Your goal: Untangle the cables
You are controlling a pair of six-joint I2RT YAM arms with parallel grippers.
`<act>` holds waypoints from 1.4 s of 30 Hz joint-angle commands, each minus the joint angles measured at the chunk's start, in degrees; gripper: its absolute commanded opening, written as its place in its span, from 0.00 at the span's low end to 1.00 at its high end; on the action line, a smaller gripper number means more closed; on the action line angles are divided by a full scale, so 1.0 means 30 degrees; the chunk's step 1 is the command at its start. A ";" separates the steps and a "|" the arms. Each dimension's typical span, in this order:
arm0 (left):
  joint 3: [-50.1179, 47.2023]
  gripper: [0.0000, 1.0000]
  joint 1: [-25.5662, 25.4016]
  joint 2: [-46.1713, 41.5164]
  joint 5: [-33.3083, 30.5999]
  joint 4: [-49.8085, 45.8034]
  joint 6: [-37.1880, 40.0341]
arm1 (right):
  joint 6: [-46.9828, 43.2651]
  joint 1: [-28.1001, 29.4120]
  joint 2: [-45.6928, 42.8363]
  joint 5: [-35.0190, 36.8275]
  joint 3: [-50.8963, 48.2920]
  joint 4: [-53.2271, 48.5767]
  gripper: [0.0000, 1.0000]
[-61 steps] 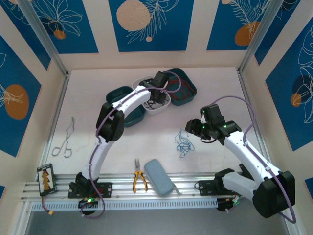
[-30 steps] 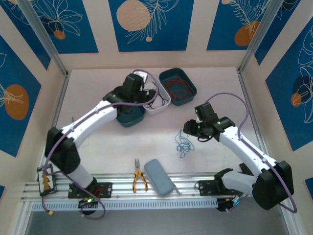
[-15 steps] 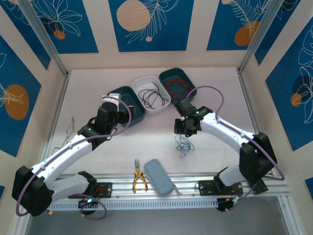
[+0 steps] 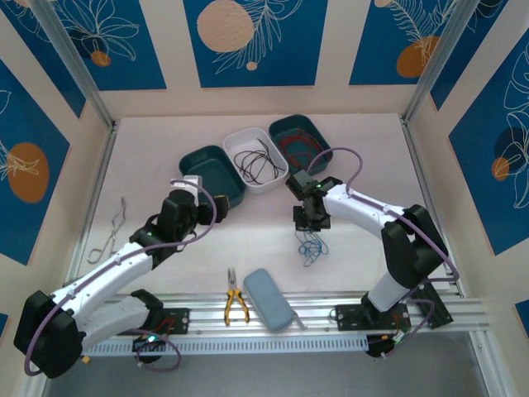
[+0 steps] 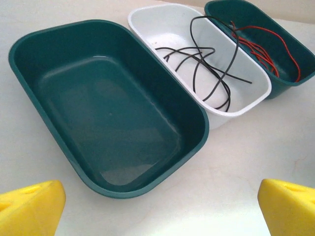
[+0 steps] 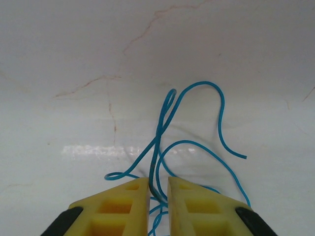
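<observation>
- Our left gripper [image 5: 157, 211] hangs wide open before the empty teal bin [image 5: 113, 123].
- Black cable [image 5: 197, 55] lies in the white bin [image 5: 142, 22] and red cable [image 5: 261, 46] in the far teal bin [image 5: 221, 14]; we judge both sorted.
- Our right gripper [image 6: 158, 194] pinches the blue cable [image 6: 162, 118] on the table [image 6: 74, 49]; this one remains.

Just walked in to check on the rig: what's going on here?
The right gripper is pinched on the blue cable, a loose tangle lying on the table. The left gripper hangs open in front of the empty teal bin. Black cables lie in the white bin and red cables in the far teal bin.
</observation>
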 commanded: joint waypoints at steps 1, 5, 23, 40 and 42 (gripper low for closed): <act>-0.0195 1.00 0.0177 0.0409 0.0991 0.1331 -0.0551 | 0.0048 0.0139 0.0196 0.0446 0.0548 -0.0298 0.15; -0.0200 1.00 0.0188 0.1080 0.1598 0.1801 -0.0825 | -0.0130 0.0175 -0.0030 0.0241 0.0602 0.0127 0.06; -0.0505 1.00 0.0180 0.2806 0.5972 0.5435 -0.0570 | -0.2192 0.0644 -0.4980 -0.2057 0.1224 0.2427 0.00; -0.0647 0.76 0.0151 0.5574 1.0737 0.8917 -0.0304 | -0.2867 0.0455 -0.7275 -0.5581 0.1765 0.5974 0.00; -0.0698 0.70 0.0098 0.6102 1.1665 0.9659 -0.0151 | -0.2792 0.0397 -0.7319 -0.5760 0.1854 0.6002 0.00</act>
